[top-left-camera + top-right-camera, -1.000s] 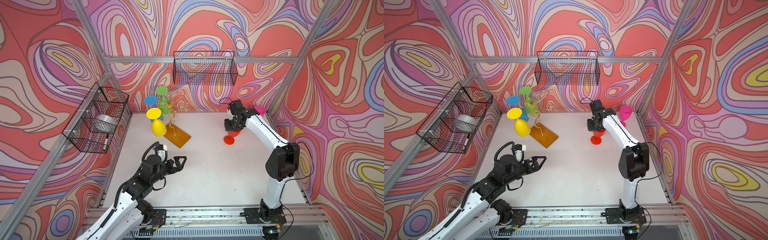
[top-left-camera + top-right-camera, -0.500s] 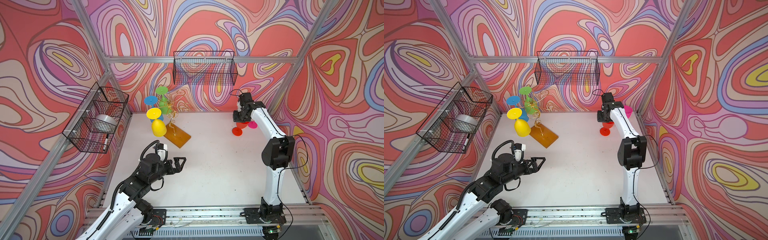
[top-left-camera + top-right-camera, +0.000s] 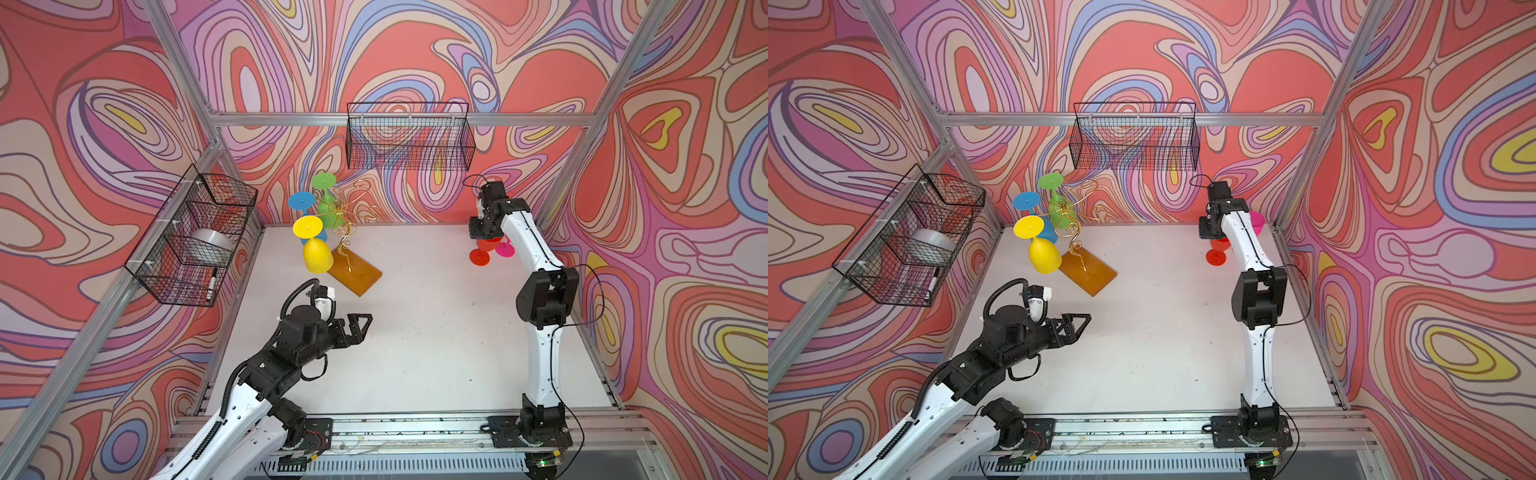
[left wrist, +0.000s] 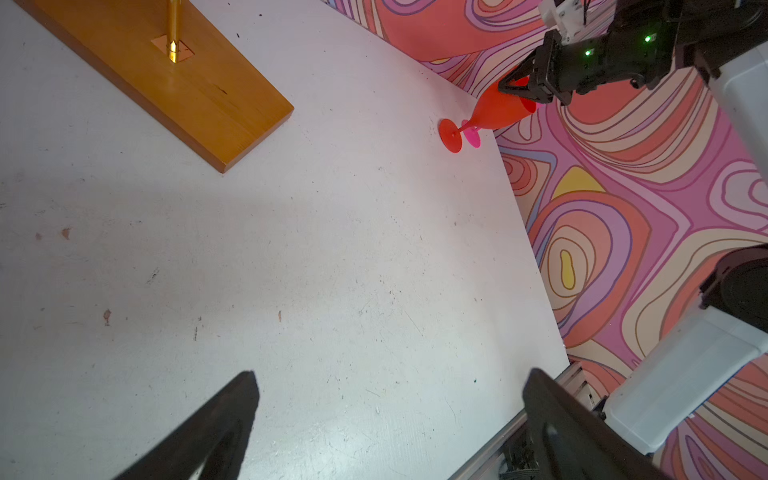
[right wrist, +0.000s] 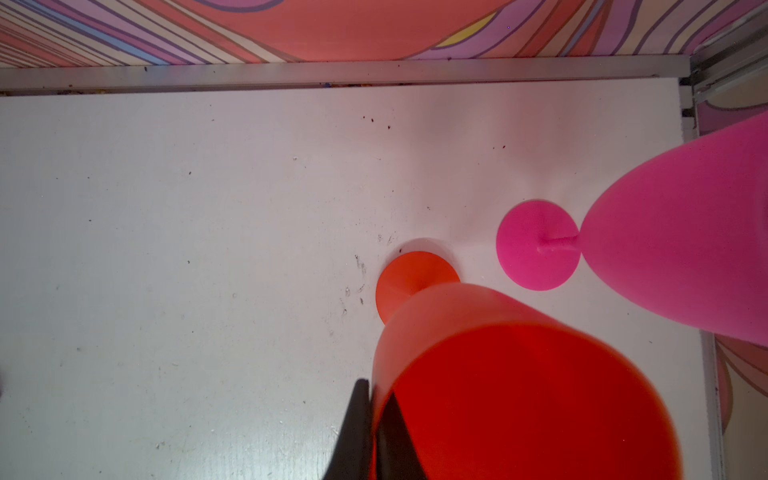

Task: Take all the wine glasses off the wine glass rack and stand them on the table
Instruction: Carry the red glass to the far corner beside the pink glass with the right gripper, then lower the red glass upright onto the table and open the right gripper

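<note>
Right wrist view: right tool (image 5: 376, 419) clamped on the rim of the red wine glass (image 5: 519, 395), well clear of the wine glass rack (image 3: 356, 272)

so one finger sits inside the bowl and one outside, pinching the wall; glass is tilted, foot low over the white worktop (image 5: 166, 249), can't tell if it's touching; pink glass (image 5: 685, 249) stands upright just beside it in the far right corner; in both top views the rack is over at the far left, with a yellow glass (image 3: 318, 254), blue glass (image 3: 301, 201) and green glass (image 3: 324, 181) hanging upside down on its gold arms; left tool (image 4: 392, 380) is spread wide, nothing in it, hovering above the worktop near the rack's amber base
</note>
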